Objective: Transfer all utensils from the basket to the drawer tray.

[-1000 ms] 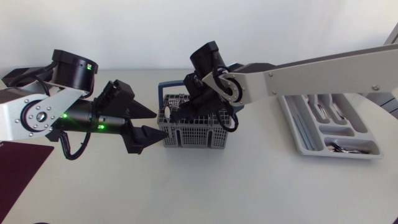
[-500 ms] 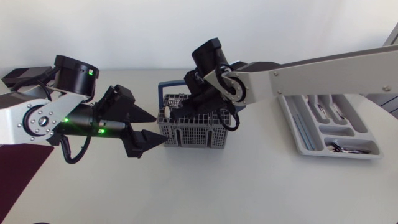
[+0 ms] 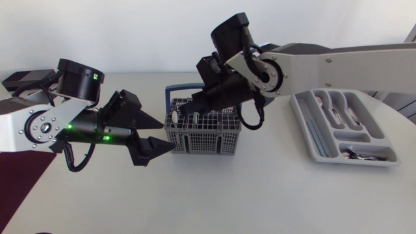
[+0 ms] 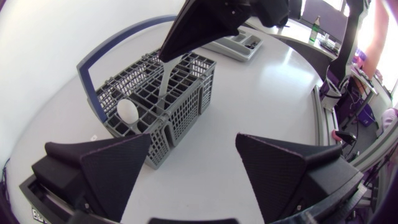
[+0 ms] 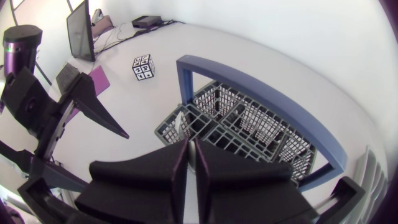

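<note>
A: What crowds the basket (image 3: 205, 142)?
B: Its own blue handle (image 5: 261, 93), a flat band arching over the top, and both arms. The left gripper (image 4: 194, 142) hangs well above the table at the basket's left side, matte wedge fingers spread wide, nothing between them — one tip just beside the wall; touching or not, I cannot tell.
A: And the right?
B: The right gripper (image 5: 191, 148) hangs over the compartments, fingers pinched to a thin slit on a slim pale utensil (image 4: 165, 81) whose lower end reaches down into the grid.
A: Anything else inside?
B: A white spoon (image 4: 127, 112), smooth oval bowl up, in the corner compartment nearest the left gripper. The basket is grey plastic lattice.
A: The drawer tray (image 3: 309, 133)?
B: Well apart at the right — pale grey, moulded into long slots, cutlery (image 3: 339, 116) lying in them. A dark maroon mat (image 3: 19, 188) lies by the left arm; a small black-and-white patterned cube (image 5: 143, 65) stands near it.
</note>
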Available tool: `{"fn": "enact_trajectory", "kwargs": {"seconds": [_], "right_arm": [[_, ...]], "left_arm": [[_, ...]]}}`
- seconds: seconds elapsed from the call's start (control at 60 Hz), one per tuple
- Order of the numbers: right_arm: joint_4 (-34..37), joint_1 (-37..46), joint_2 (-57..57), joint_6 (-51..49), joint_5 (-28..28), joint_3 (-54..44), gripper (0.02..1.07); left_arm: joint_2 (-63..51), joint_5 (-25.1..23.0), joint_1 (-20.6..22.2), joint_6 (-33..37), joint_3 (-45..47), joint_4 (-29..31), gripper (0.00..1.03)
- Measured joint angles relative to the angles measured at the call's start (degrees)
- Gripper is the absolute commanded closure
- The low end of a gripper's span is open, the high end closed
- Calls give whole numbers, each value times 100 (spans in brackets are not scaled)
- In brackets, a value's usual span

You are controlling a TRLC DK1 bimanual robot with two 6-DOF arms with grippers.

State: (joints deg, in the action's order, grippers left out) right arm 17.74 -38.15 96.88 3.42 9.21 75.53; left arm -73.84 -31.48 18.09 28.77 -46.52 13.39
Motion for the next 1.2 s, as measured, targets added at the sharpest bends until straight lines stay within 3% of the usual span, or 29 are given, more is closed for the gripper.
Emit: {"fn": "enact_trajectory", "kwargs": {"seconds": [0.667,0.933,1.2], "right_arm": [[739,498,-1294,2,627,-20,100],[1368,1606,-2103,-142,1034,-426,100],[2090,3029,-2546,-907,562,-1128,100]], "left_arm": [[20,0,103,0,0,81,8],[131,4,101,0,0,175,8],[138,22,125,-2,-2,240,8]]}}
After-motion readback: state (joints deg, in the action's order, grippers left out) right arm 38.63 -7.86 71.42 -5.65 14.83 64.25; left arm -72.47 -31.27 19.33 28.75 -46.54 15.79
